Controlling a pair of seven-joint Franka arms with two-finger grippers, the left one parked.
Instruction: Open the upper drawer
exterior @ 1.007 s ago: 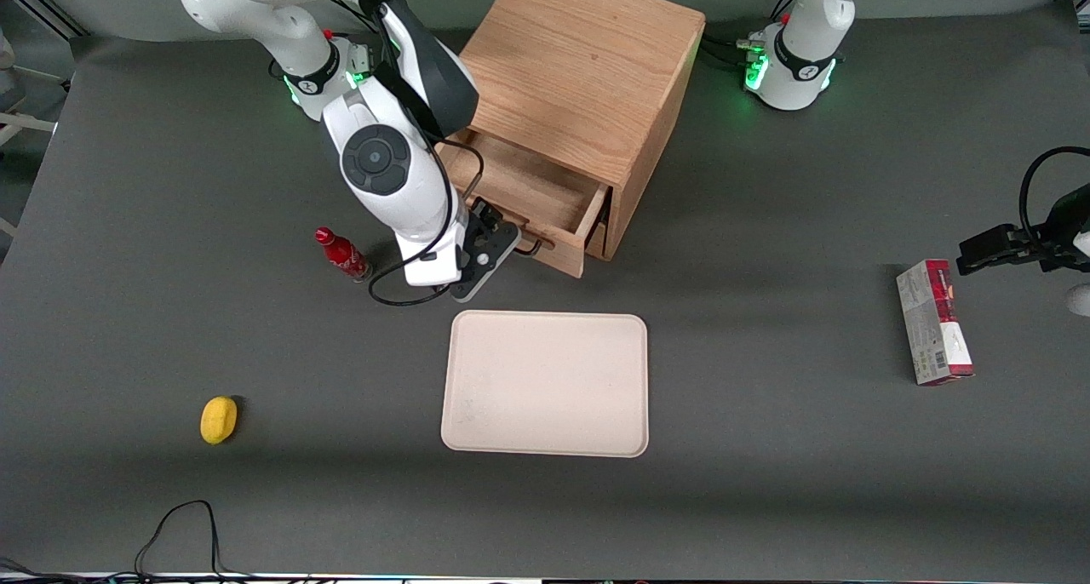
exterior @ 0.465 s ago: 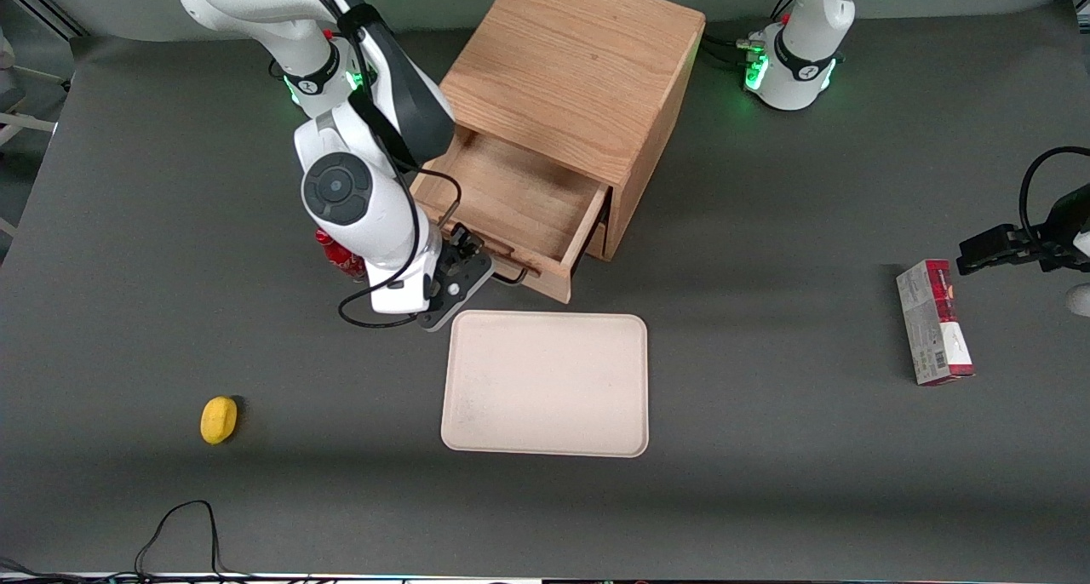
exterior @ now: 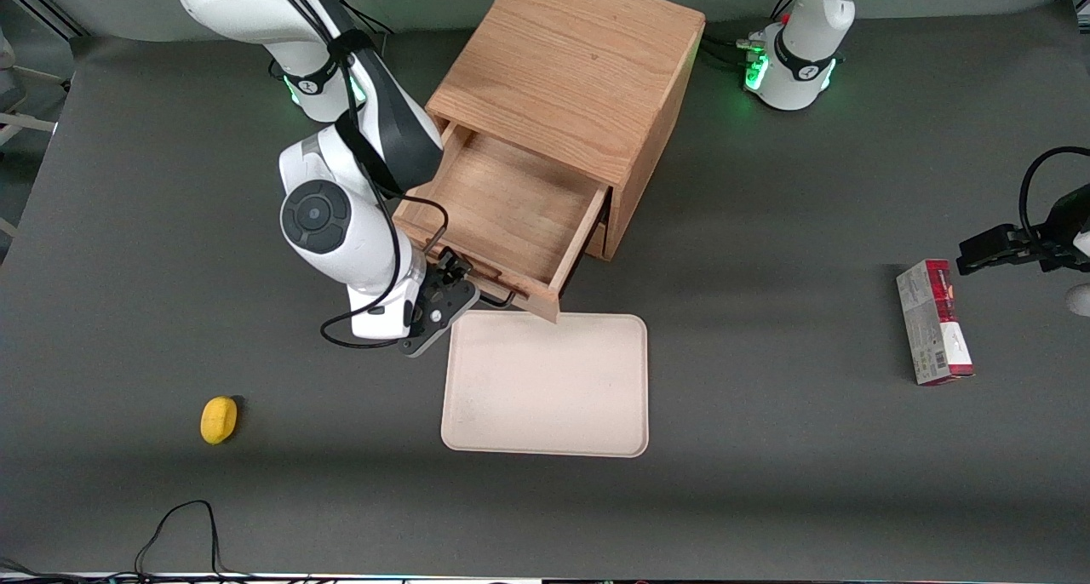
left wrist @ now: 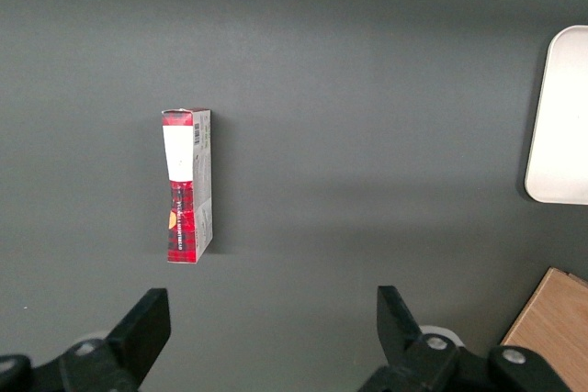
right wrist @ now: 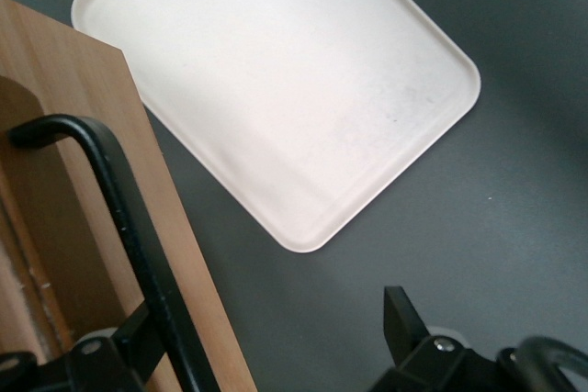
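The oak cabinet (exterior: 570, 65) stands at the back middle of the table. Its upper drawer (exterior: 502, 209) is pulled well out and its plain wooden inside shows bare. The drawer's front corner overhangs the tray's edge. My right gripper (exterior: 458, 284) is at the drawer front, by the dark wire handle (exterior: 498, 298). In the right wrist view the gripper (right wrist: 271, 337) is open with its fingers wide apart. The handle (right wrist: 119, 218) runs past one finger (right wrist: 147, 341), which sits between it and the drawer front (right wrist: 175, 227). The other finger (right wrist: 400, 314) is over the table. A sliver of the lower drawer (exterior: 600, 242) shows beneath.
A cream tray (exterior: 545, 384) lies nearer the front camera than the drawer and shows in the right wrist view (right wrist: 276, 80). A yellow lemon (exterior: 219, 419) lies toward the working arm's end. A red-and-white box (exterior: 934, 322) lies toward the parked arm's end.
The upper drawer has slid farther out toward the front camera, my gripper moving with its handle. The arm now hides the red bottle that showed beside it.
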